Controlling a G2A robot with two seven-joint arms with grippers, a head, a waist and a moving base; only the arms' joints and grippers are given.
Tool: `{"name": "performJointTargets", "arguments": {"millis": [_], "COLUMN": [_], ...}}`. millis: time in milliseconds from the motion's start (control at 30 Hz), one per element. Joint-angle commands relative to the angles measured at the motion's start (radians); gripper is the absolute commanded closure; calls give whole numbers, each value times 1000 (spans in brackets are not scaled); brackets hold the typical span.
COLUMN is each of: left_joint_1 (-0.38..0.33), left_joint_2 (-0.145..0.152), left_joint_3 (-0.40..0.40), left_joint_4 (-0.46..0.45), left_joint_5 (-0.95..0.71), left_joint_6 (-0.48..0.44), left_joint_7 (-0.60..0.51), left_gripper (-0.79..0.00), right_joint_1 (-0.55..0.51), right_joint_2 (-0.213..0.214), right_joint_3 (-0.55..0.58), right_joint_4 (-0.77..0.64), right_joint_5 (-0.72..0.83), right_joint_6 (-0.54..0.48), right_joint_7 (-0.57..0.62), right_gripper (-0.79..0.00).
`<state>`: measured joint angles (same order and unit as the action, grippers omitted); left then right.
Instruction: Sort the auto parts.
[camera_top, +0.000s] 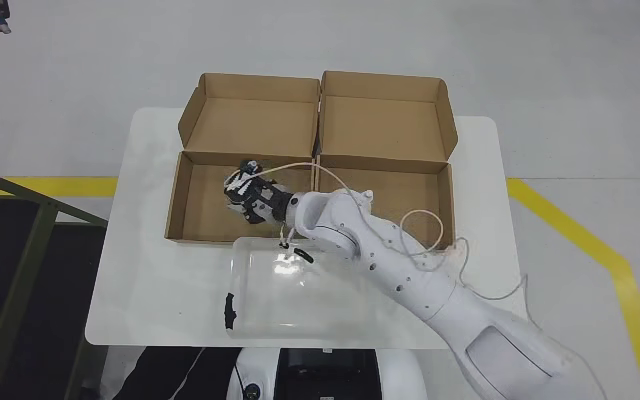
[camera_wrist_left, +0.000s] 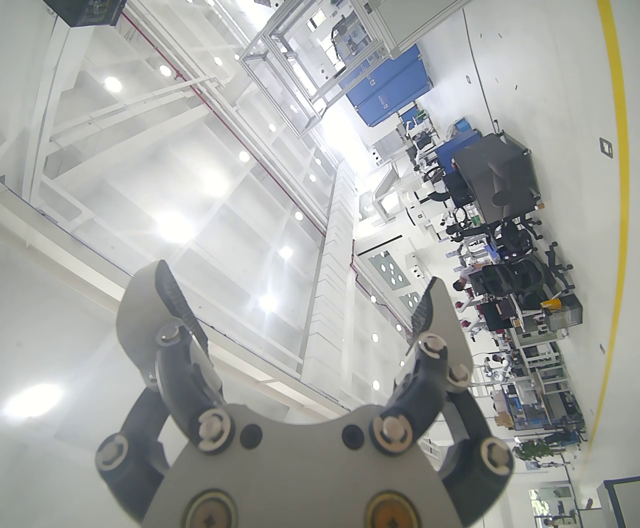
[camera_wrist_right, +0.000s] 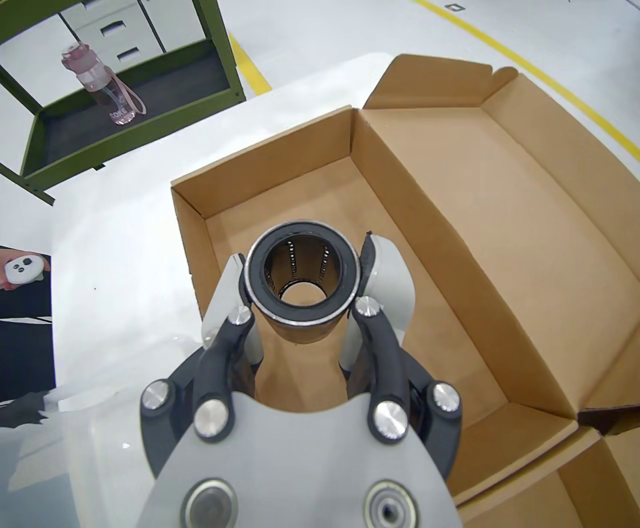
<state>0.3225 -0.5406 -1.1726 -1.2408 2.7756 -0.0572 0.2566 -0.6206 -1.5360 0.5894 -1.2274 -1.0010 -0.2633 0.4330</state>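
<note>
My right gripper (camera_wrist_right: 305, 257) is shut on a linear bearing (camera_wrist_right: 305, 314), a black cylinder with a metal rim and ball rows inside. It hangs upright well above the floor of the left cardboard box (camera_wrist_right: 430, 330). From the top view, the right arm crosses the table and its gripper (camera_top: 243, 188) sits over the middle of that box (camera_top: 195, 215). The right box (camera_top: 425, 200) lies open beside it. My left gripper (camera_wrist_left: 297, 295) points up at the ceiling, open with nothing between its fingers.
A clear plastic bin (camera_top: 290, 295) stands at the table's front, with a small black part (camera_top: 229, 310) at its left end and another (camera_top: 303, 255) near the arm. Both box lids (camera_top: 260, 115) are folded back. A green shelf with a pink bottle (camera_wrist_right: 100, 85) stands beyond the table.
</note>
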Motion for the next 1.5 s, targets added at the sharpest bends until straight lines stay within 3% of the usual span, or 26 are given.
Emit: {"name": "performJointTargets", "arguments": {"millis": [0,433,467,600,900,967,1133,1333,1467], "left_joint_1": [0,0,0,0,0,0,0,0,0], "left_joint_2": [0,0,0,0,0,0,0,0,0], "left_joint_3": [0,0,0,0,0,0,0,0,0], "left_joint_4": [0,0,0,0,0,0,0,0,0], "left_joint_5": [0,0,0,0,0,0,0,0,0], "left_joint_6": [0,0,0,0,0,0,0,0,0], "left_joint_7": [0,0,0,0,0,0,0,0,0], "left_gripper": [-785,-785,-785,-785,-785,-785,-785,-785,-785], "right_joint_1": [11,67,69,74,69,65,55,37,15], "right_joint_2": [-10,-73,-77,-92,-108,-110,-113,-111,-101], "right_joint_3": [-8,-47,-48,-52,-47,-43,-32,-13,11], "right_joint_4": [31,182,189,216,240,242,242,202,123], "right_joint_5": [4,-5,-6,-12,-34,-39,-51,-69,-90], "right_joint_6": [0,13,15,15,7,8,4,-6,-13], "right_joint_7": [-3,2,3,8,19,22,29,37,34], "right_gripper": [0,-12,-77,-185,-268,-336,-403,-782,-785]}}
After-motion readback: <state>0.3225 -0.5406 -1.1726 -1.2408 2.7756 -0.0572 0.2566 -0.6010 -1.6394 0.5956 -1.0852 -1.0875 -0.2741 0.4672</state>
